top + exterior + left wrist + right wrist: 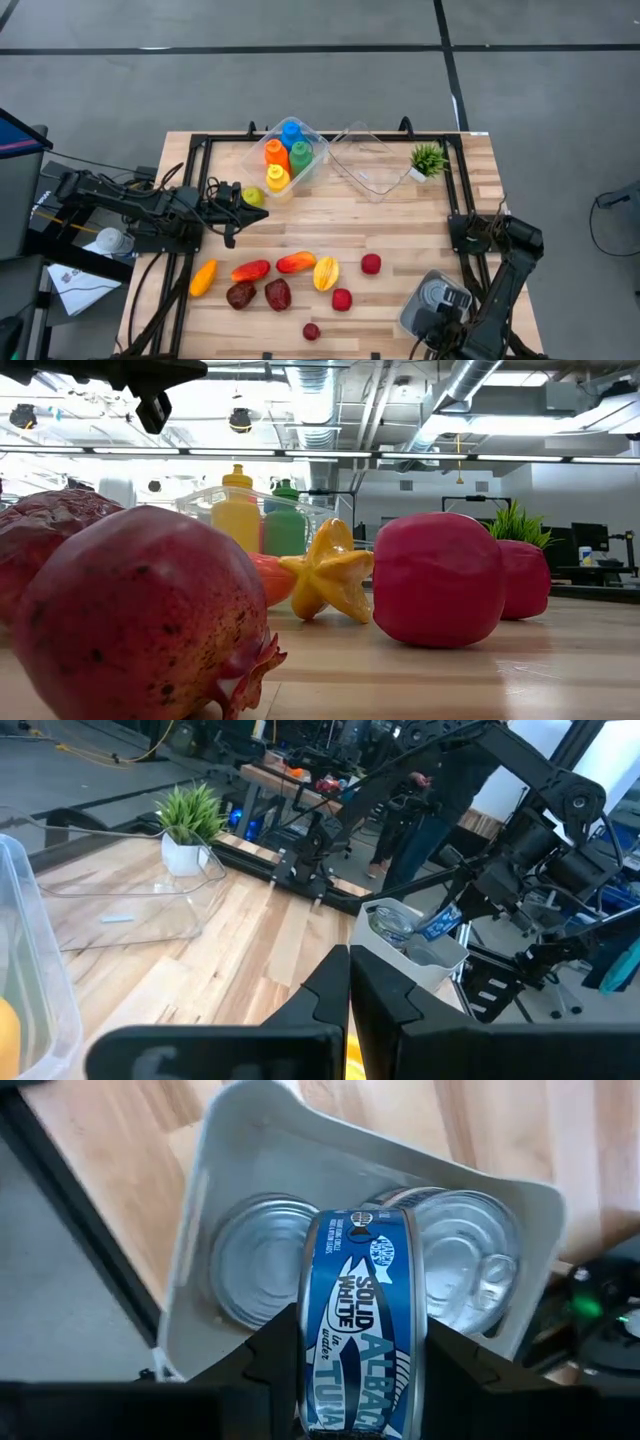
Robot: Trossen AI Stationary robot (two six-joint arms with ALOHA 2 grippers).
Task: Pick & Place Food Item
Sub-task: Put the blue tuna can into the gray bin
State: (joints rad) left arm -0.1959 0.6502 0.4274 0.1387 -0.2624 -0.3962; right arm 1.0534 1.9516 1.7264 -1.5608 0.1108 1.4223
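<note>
the right gripper (352,1370) has its dark fingers closed partway on a blue-labelled tuna can (362,1320), held on edge so its flat faces meet the pads and its round rim points away from the wrist. it hangs right above a white plastic bin (215,1170) with two more silver cans lying flat inside — so the can has barely cleared its container. in the high view this bin (415,308) sits at the lower right of the frame, at the wooden table's (400,230) edge, with the right arm's base just beside it.

the likely target, the white bin, lies right below the can, and i judge the path open. a clear plastic tray (365,165) lies at upper centre, well apart — up and to the left of the can, and a little green potted plant (428,160) stands just beside the tray's right side.

the left gripper (240,205) waits at the left centre, fingers shut and holding nothing, near a clear box of coloured bottles (288,155). the right arm is plainly the nearer.
</note>
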